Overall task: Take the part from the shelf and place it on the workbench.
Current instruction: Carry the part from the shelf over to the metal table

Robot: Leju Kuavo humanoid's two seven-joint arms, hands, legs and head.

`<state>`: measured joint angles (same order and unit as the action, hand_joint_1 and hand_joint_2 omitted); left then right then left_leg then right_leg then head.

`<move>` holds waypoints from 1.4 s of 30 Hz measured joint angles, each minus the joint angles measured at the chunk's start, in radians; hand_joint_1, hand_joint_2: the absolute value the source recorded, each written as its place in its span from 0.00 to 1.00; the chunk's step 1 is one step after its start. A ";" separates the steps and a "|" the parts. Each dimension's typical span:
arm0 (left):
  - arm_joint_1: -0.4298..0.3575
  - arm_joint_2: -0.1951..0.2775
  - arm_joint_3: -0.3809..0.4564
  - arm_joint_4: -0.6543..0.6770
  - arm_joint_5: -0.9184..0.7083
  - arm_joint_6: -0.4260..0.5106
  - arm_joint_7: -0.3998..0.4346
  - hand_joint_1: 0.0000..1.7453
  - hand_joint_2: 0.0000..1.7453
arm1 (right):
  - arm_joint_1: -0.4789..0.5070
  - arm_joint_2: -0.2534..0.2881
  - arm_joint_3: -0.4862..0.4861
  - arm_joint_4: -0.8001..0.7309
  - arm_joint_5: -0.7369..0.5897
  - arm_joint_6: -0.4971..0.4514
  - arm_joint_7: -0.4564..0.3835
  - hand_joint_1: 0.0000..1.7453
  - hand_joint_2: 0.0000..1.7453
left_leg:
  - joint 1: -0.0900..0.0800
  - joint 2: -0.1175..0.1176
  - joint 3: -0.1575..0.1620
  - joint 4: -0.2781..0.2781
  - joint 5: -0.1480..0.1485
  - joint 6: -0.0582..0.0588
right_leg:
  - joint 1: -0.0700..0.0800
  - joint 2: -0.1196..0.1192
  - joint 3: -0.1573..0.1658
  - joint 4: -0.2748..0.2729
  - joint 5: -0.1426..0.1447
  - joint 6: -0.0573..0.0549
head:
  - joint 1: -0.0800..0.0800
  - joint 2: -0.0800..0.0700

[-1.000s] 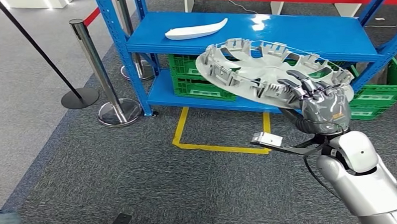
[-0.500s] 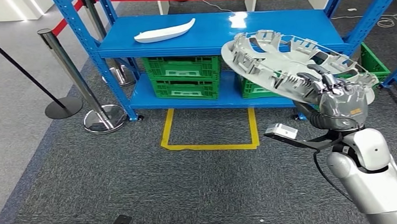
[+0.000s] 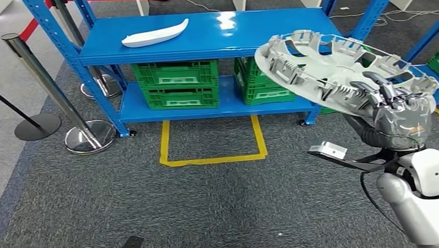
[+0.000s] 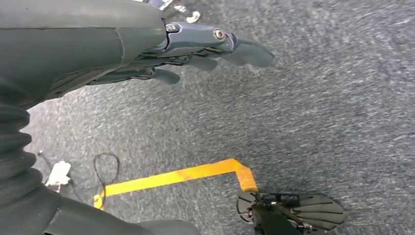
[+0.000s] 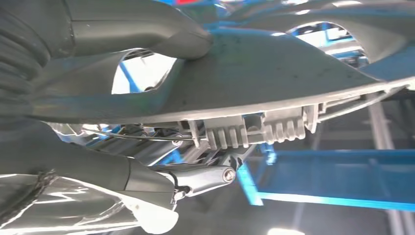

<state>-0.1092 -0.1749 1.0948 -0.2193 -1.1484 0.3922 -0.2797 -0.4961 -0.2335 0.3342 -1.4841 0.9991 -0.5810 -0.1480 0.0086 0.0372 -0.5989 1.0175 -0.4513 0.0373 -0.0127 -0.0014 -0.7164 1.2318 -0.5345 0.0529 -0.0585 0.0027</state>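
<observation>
A grey carpet floor (image 3: 154, 209) lies below and left of the hand, marked with a yellow tape rectangle (image 3: 211, 142). Beyond it stands a blue metal shelf (image 3: 203, 33), with green crates (image 3: 176, 84) on its lower level. Far left of the hand, chrome stanchion posts (image 3: 50, 88) carry a red belt. Overhead light glares off the top board

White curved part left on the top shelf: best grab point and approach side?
Likely its middle, from above and the shelf's open front. The white curved part lies flat on the blue shelf, long and thin with tapered ends, so a grip across its width suits. The left hand is empty.
</observation>
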 joint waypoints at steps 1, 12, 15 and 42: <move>0.000 0.000 0.000 0.000 0.000 0.000 -0.001 0.00 1.00 | 0.002 -0.003 -0.004 -0.002 0.000 0.000 0.000 1.00 1.00 | 0.000 0.009 0.000 0.001 0.000 -0.001 | 0.001 -0.014 0.042 -0.070 0.029 -0.002 | 0.000 0.000; 0.002 0.006 0.003 0.000 0.009 0.004 -0.003 0.00 1.00 | 0.046 -0.014 -0.053 -0.041 -0.010 -0.032 -0.003 1.00 1.00 | -0.004 -0.026 -0.084 0.231 -0.136 -0.046 | 0.005 0.012 0.117 -0.228 0.084 -0.059 | -0.006 0.000; 0.004 0.009 0.008 0.000 0.011 0.004 -0.003 0.00 1.00 | 0.066 -0.014 -0.064 -0.049 -0.011 -0.039 -0.008 1.00 1.00 | -0.004 -0.033 -0.082 0.256 -0.121 -0.041 | 0.007 0.047 0.113 -0.224 0.087 -0.059 | -0.006 0.000; -0.001 0.020 0.019 0.000 0.011 0.008 -0.003 0.00 1.00 | 0.129 -0.029 -0.136 -0.113 -0.026 -0.060 -0.034 1.00 1.00 | -0.001 -0.019 -0.046 0.190 -0.140 -0.049 | -0.001 0.007 0.105 -0.227 0.093 -0.054 | -0.006 0.000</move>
<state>-0.1105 -0.1549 1.1133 -0.2197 -1.1376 0.4002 -0.2827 -0.3672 -0.2625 0.1979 -1.5969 0.9733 -0.6408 -0.1816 0.0076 0.0183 -0.6448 1.2075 -0.5910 -0.0116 -0.0134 0.0055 -0.6119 1.0044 -0.4415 -0.0007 -0.0642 0.0027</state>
